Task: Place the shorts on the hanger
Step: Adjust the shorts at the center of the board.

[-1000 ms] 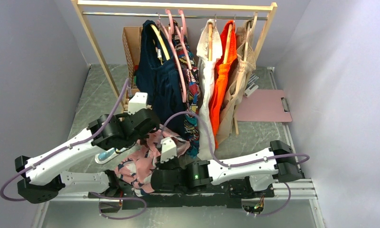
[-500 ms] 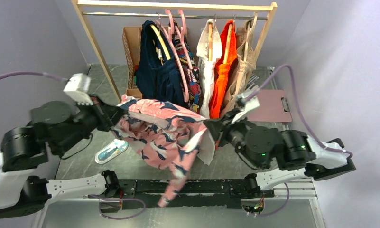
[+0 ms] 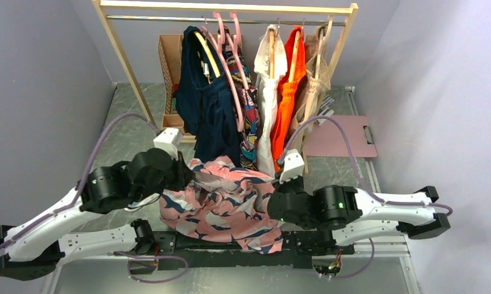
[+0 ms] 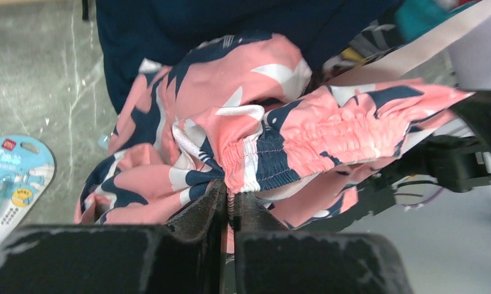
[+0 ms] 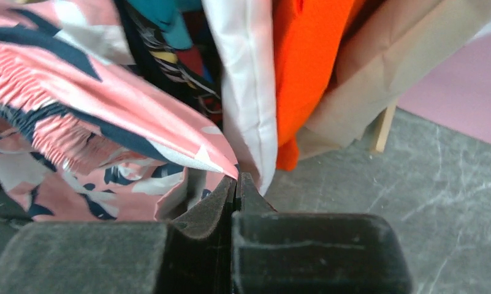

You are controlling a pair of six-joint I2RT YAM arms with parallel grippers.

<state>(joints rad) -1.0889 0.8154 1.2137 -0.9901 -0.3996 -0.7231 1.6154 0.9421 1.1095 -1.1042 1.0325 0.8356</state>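
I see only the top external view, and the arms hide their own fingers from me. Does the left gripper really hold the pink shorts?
Observer: Yes. In the left wrist view, the left gripper is shut on the gathered elastic waistband of the loose pink fabric shorts with navy and white print.
Operator: And the right gripper?
Observer: In the right wrist view, the right gripper is shut on a thin corner of the same shorts, beside the hanging white garment.

Wooden clothes rack [image 3: 230,7] holds navy garment [image 3: 206,110], multicolour patterned garment [image 3: 250,125], white garment [image 3: 267,122], orange garment [image 3: 287,104], beige garment [image 3: 309,110]. Pink clipboard [image 3: 341,138] lies on grey marble-look table [image 3: 123,116]. Blue blister pack [image 4: 10,177], possibly a toothbrush. Brown box [image 3: 167,61] behind rack.
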